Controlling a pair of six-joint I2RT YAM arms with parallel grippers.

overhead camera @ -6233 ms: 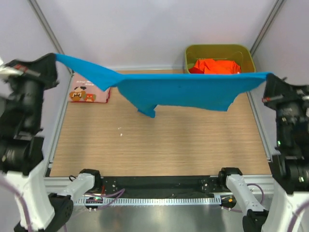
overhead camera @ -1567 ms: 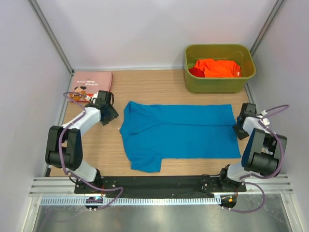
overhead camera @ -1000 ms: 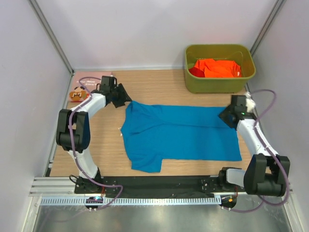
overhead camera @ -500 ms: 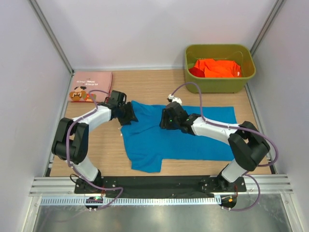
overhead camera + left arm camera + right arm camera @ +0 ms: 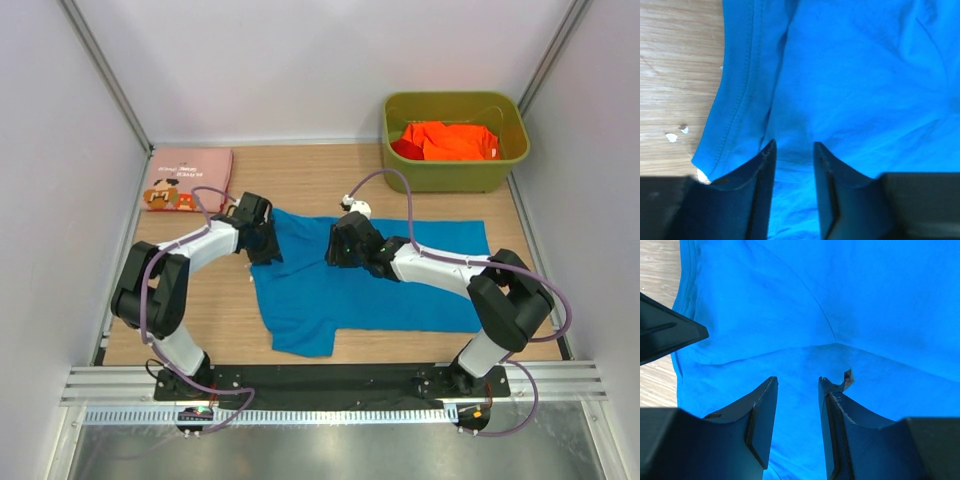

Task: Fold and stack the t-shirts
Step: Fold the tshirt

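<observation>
Top external view: the blue t-shirt [image 5: 400, 275] lies spread flat in the middle of the surface [image 5: 300, 180]; both arms are down on its left half; left jaws parted a narrow slit beside a stitched edge, nothing pinched; right jaws a little wider open over a crease, empty; the pink t-shirt [image 5: 185, 180] sits folded in the far-left corner.
</observation>
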